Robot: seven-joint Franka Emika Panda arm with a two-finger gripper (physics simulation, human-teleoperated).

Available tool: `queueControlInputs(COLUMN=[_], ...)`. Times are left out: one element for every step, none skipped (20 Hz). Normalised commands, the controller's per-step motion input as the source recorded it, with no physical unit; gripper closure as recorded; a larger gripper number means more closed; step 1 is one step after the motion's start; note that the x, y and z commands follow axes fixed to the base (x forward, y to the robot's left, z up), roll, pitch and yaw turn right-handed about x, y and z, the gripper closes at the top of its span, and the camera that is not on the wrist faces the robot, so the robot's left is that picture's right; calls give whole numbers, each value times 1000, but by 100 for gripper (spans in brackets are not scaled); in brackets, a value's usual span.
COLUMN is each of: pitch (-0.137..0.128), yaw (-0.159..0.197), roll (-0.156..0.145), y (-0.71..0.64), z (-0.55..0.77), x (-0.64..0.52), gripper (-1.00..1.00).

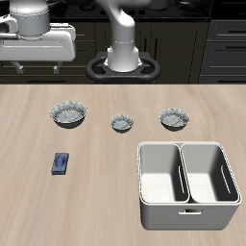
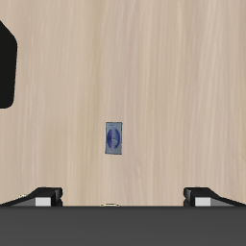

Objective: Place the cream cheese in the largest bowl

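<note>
Gripper: only the two fingertips show in the wrist view, standing wide apart with nothing between them; they hang above bare table. In the exterior view the arm is cut off at the frame's edge and the fingers cannot be made out.

Cream cheese: small flat blue box with a paler patch, lying flat on the table, toward the near edge, well apart from every other item. Also seen in the wrist view, where the label shows as a blue oval on a grey-white field; no writing can be read.

Largest bowl: grey metallic, ruffled rim, pale inside; stands farther back than the cream cheese, upright, contents too small to tell. Only a sliver of its rim shows in the wrist view.

Smallest bowl: same ruffled make, beside the largest bowl, in the middle of the row.

Mid-sized bowl: same make, at the other end of the row, just behind the white bin.

White bin: two deep compartments side by side with a dividing wall, at the near edge; its near wall is fully inside the frame.

Dark shape: cut off at the edge of the wrist view; cannot be identified.
</note>
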Motion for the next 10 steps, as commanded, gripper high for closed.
queueControlInputs(pitch=[0,16,-14,29,-3,12,0,40,6,-22], yaw=[0,-50,13,-10,-1,22,0,-13,29,-24], roll=[0,-57,3,14,5,8,0,-10,-28,-63], y=[-7,-281,9,-128,4,9,50,-42,-46,-50], z=[16,6,-1,-153,-84,-147,5,-351,-275,-153], x=[42,71,1,-31,-9,11,31,-8,38,-30], gripper=[-100,-100,-100,-100,-100,-100,-100,-100,-100,-100])
